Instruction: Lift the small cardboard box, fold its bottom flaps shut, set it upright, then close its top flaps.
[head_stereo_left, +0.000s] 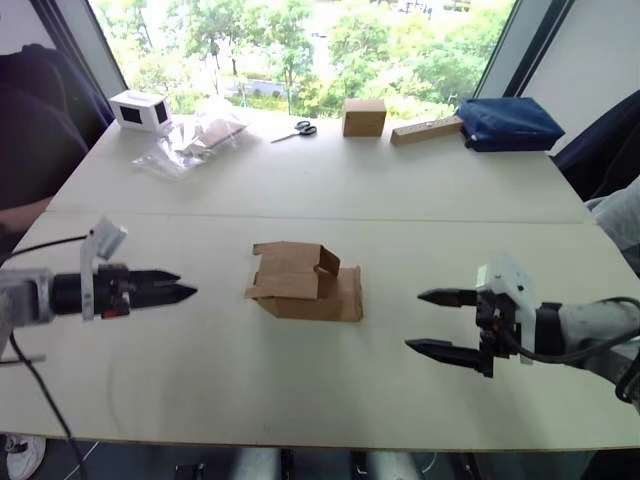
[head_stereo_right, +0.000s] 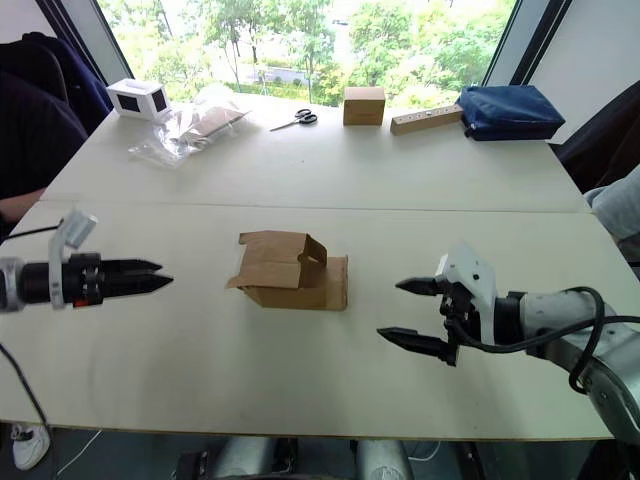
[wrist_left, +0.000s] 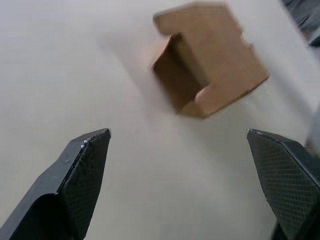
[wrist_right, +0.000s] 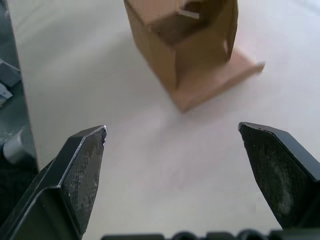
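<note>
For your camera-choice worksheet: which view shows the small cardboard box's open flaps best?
The right wrist view: the small cardboard box looms close, flaps visibly open. Both eye views show it whole but smaller; the left wrist view shows it blurred.

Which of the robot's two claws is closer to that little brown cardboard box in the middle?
The right, narrowly. Its end effector hovers open just off the small cardboard box; the left end effector, also open, sits slightly farther away.

The table is bare on both sides of the box, so each gripper has a clear way in. The scissors, bag and other things sit far back by the window.
</note>
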